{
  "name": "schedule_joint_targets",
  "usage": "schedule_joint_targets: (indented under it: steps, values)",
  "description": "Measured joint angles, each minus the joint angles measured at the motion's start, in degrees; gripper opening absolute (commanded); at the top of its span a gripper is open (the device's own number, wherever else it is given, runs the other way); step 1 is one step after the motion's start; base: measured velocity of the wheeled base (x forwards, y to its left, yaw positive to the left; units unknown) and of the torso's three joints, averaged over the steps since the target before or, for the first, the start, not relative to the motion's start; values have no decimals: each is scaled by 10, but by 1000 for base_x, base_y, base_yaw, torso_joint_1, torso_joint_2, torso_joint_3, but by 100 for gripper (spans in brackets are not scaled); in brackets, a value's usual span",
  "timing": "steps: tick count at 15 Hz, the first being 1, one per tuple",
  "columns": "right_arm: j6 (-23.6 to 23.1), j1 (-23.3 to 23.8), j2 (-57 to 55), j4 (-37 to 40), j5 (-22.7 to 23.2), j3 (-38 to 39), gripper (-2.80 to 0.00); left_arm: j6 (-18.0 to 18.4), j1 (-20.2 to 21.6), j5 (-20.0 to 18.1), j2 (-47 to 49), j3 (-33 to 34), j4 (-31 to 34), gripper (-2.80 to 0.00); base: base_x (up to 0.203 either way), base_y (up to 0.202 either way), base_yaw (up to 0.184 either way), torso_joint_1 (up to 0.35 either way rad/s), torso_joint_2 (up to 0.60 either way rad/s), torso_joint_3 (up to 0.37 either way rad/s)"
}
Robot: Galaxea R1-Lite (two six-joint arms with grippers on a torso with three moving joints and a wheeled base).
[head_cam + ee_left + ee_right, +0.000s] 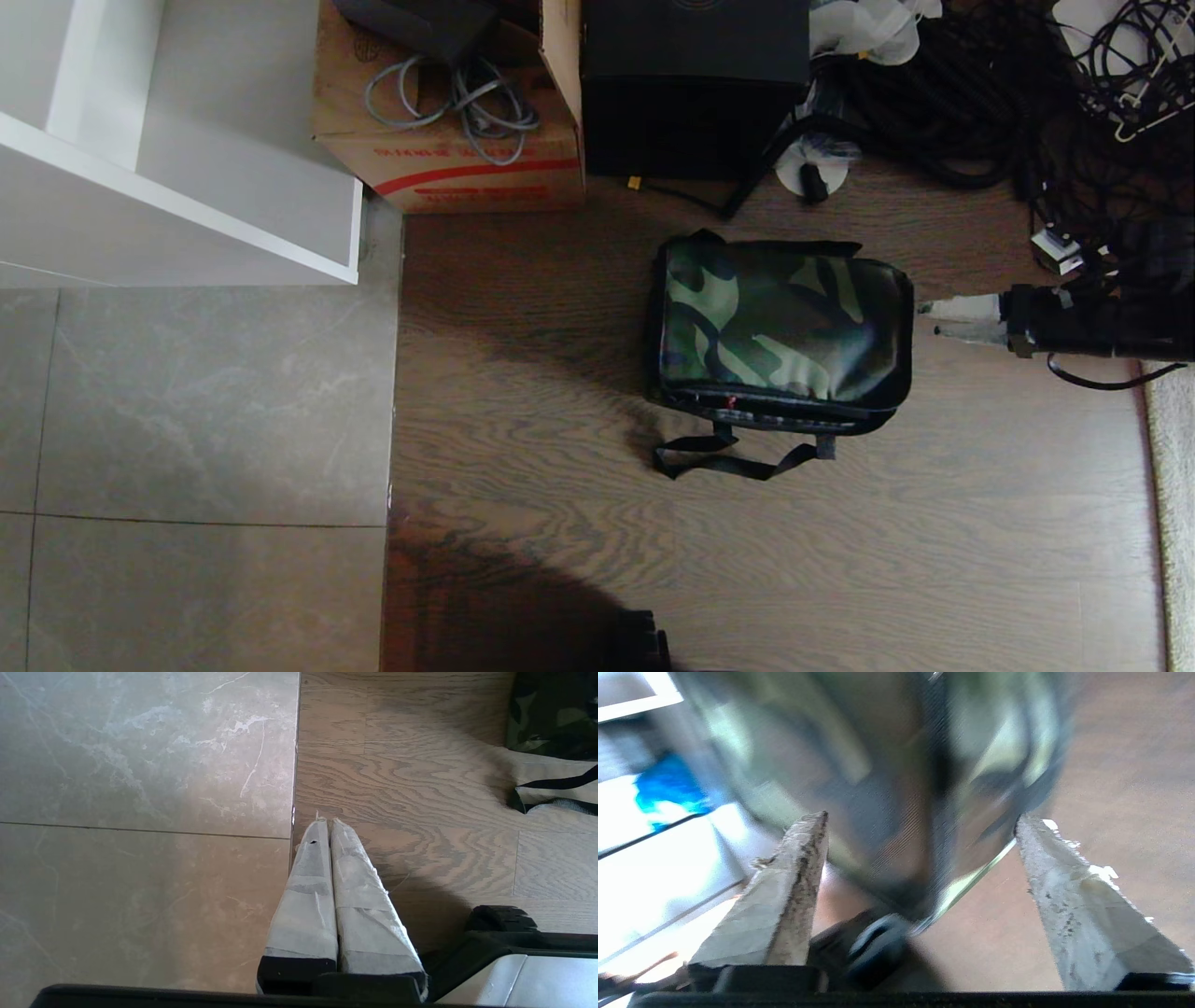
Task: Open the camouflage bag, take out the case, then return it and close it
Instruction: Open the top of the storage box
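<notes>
The camouflage bag [784,317] stands on the wood floor with its lid down, and its black strap [738,462] lies loose in front of it. My right gripper [927,317] hangs slanting down just off the bag's right end, open and holding nothing. In the right wrist view the bag's end [878,765] fills the space beyond the right gripper [920,816], blurred. The case is hidden. My left gripper [328,821] is shut and parked over the seam between tile and wood, with a corner of the bag [551,714] far off.
Behind the bag stand a brown cardboard carton [448,140] with grey cable and a tall plain black box [691,84]. A tangle of black cables [980,112] fills the back right. A white shelf [187,187] stands at the left, and a pale rug edge [1172,485] at the right.
</notes>
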State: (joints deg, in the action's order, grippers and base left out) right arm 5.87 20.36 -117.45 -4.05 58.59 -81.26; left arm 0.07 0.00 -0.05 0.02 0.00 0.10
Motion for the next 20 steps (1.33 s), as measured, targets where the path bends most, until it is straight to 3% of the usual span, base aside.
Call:
schedule_joint_targets:
  steps: [6, 11, 12, 16, 20]
  values:
    - [-4, -25, 51, 70, -11, 71, 0, 0, 0, 0, 0, 0, 0, -280, 0, 0, 0, 0, 0, 0]
    - [-5, -63, 45, 16, -161, 102, 0, -1, 0, 0, 0, 0, 0, -280, 0, 0, 0, 0, 0, 0]
    - [-5, -67, 44, 13, -171, 105, 0, 0, 0, 0, 0, 0, 0, -280, 0, 0, 0, 0, 0, 0]
    - [17, -90, 47, 20, -176, 109, 0, 0, 0, 0, 0, 0, 0, -280, 0, 0, 0, 0, 0, 0]
    - [83, -121, 65, 22, -171, 112, 0, 0, 0, 0, 0, 0, 0, -280, 0, 0, 0, 0, 0, 0]
